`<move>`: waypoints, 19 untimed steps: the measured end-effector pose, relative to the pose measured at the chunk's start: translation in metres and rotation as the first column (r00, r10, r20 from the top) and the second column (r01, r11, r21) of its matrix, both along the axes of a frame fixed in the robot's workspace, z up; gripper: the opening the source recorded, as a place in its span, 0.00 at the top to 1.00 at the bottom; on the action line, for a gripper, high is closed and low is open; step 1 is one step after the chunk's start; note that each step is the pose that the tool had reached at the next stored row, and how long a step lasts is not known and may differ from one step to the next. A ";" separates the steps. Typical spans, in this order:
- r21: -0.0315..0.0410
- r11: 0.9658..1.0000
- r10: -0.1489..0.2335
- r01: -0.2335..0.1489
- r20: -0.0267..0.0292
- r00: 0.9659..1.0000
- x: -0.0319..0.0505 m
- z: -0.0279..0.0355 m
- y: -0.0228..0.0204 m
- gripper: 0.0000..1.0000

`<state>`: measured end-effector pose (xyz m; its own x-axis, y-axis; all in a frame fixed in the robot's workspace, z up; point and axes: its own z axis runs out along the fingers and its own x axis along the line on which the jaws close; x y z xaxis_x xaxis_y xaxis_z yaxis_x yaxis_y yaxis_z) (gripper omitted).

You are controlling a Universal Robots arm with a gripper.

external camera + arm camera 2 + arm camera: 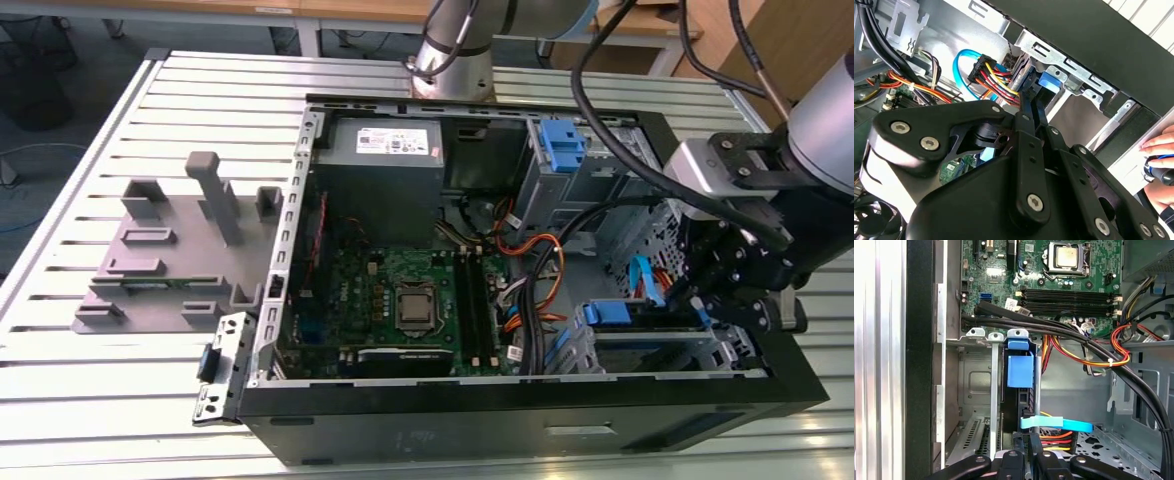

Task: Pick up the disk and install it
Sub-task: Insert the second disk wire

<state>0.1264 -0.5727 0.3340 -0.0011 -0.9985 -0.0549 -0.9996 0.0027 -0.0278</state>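
At the bottom of the exterior view, the black front edge of an open computer case (534, 425) is seen lying on a table (94, 400) of ribbed silver slats. At the lower right of that frame, the claw (727, 300) is lowered into the drive bay corner of the case. The disk (1021, 385) is seen on edge in the first wrist view, standing in a metal slot with its blue carrier tab uppermost, just ahead of the claw's black fingers (1021, 467), which are drawn close together around its lower edge; whether they actually press it cannot be told. A light blue flat cable (1056, 423) is laid across just beside the disk. A person's hand (1159, 160) is seen at the right edge of the second wrist view, outside the case. Further back, the green circuit board (400, 300) is seen mid-frame, and a grey plastic fixture (174, 250) is set on the table at the left. At the top, wooden desks (214, 10) and a dark floor (80, 45) are visible.
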 end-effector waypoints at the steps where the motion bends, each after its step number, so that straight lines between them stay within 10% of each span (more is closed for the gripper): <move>1: 0.001 1.000 0.000 0.000 0.000 1.000 0.0000 -0.0008 0.0000 0.84; 19: 0.000 1.000 0.000 0.000 0.000 1.000 0.0000 -0.0032 0.0000 0.76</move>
<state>0.1264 -0.5727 0.3308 -0.0012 -0.9985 -0.0552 -0.9996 0.0027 -0.0278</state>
